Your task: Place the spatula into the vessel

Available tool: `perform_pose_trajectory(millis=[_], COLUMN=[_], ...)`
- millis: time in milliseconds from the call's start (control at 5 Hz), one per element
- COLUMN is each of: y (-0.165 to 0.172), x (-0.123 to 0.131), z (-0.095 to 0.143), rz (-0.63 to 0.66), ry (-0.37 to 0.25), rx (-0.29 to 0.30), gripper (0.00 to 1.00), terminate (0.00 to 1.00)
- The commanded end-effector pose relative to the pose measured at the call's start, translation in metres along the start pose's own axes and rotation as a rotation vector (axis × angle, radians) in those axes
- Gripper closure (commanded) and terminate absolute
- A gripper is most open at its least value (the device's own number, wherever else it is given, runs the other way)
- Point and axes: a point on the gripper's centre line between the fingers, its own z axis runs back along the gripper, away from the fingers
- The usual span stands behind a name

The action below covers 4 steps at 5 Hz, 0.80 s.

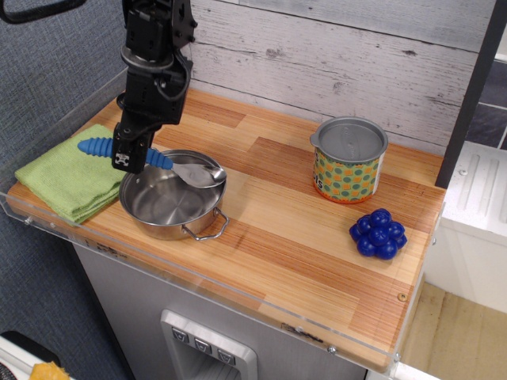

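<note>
While the gripper (127, 156) pinches the spatula (150, 161) by its blue handle above the vessel (173, 197), centre left, lowering and releasing seem next.

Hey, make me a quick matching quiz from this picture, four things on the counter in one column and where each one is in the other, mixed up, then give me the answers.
Things:
1. spatula
2. green cloth
3. dotted tin can
4. blue berry cluster

Places:
A. near the right front of the counter
B. held by the gripper over the pot
C. at the left edge, beside the pot
D. toward the back right, in front of the plank wall

Pairs: 1-B, 2-C, 3-D, 4-A
</note>
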Motion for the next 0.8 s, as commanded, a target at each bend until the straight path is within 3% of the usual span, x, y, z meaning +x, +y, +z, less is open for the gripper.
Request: perform_pose_trajectory(millis=[0, 200, 400, 600], y=[-0.009, -0.01, -0.012, -0.014], x=[-0.014, -0.014, -0.018, -0.024], z=[-0.004, -0.009, -0.008, -0.002], rz=[-0.011, -0.017, -0.015, 0.004], ry=[0.006, 0.014, -0.015, -0.04], rx=[0.016, 0.009, 0.012, 0.026], gripper=[1.0, 1.0, 0.0, 0.0], terminate=[0.0, 0.0, 0.0, 0.0])
